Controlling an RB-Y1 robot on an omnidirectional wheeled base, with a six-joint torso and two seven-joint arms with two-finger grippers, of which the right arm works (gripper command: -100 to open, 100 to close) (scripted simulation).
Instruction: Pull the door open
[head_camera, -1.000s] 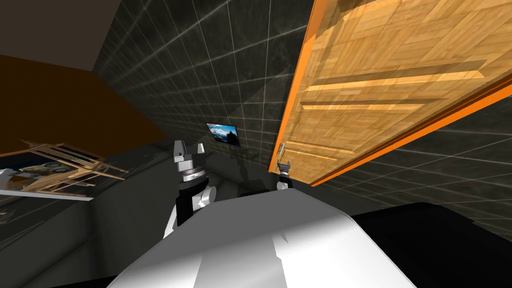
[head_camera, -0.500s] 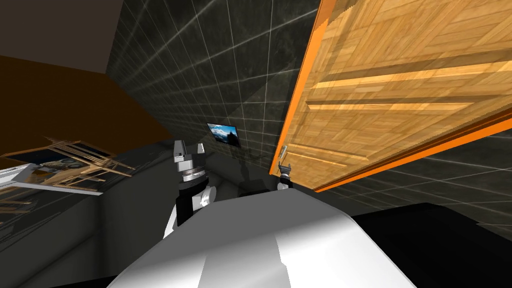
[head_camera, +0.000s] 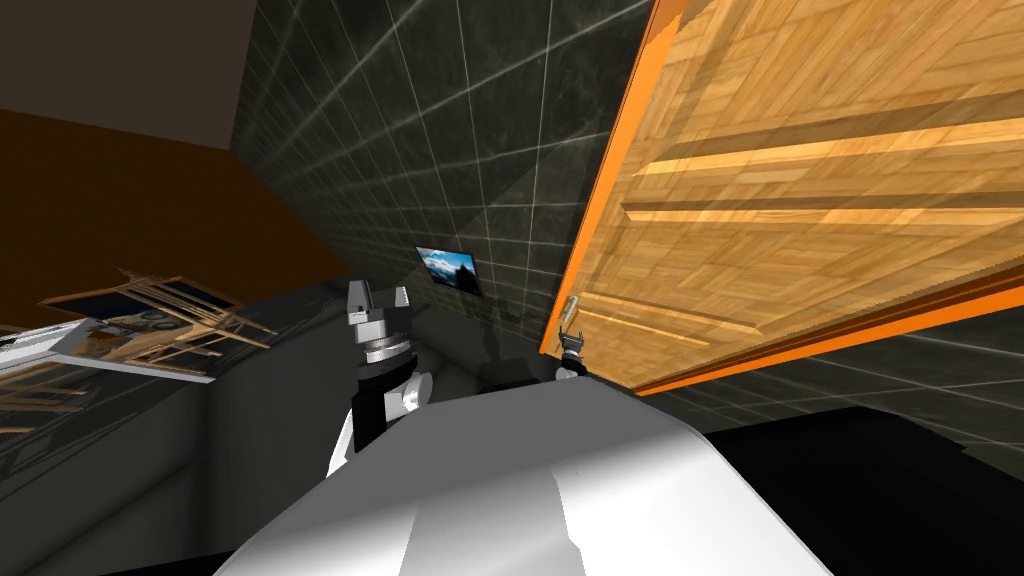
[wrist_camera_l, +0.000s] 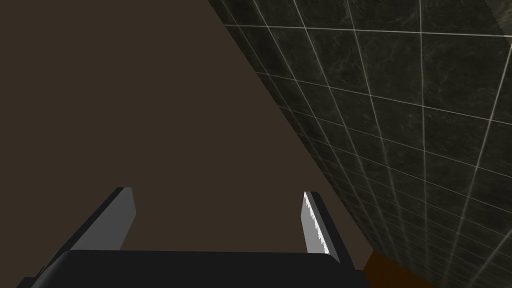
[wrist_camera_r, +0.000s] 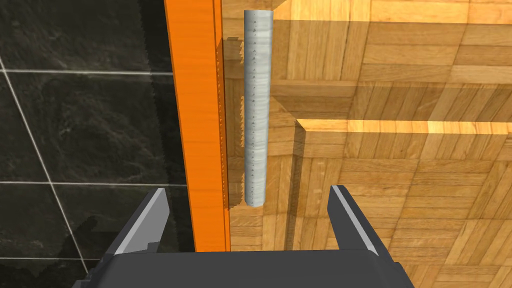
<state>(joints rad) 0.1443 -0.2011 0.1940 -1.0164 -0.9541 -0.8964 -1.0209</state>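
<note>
Left gripper (wrist_camera_l: 217, 193): two light grey fingers standing wide apart above dark body

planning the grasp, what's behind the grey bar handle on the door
Behind the grey handle is the wooden door face, beside its orange frame. The bar covers its mounts and any gap behind it, so those cannot be seen. The open right gripper faces the handle.

1. Door (wrist_camera_r: 400, 165): wood, parquet-block pattern, warm yellow, slight sheen.
2. Door frame (wrist_camera_r: 200, 125): orange, faint wood grain, smooth.
3. Handle (wrist_camera_r: 256, 110): pale grey bar, brushed-metal look, matt.
4. Wall (wrist_camera_r: 90, 125): dark marbled tiles, pale grout lines.
</note>
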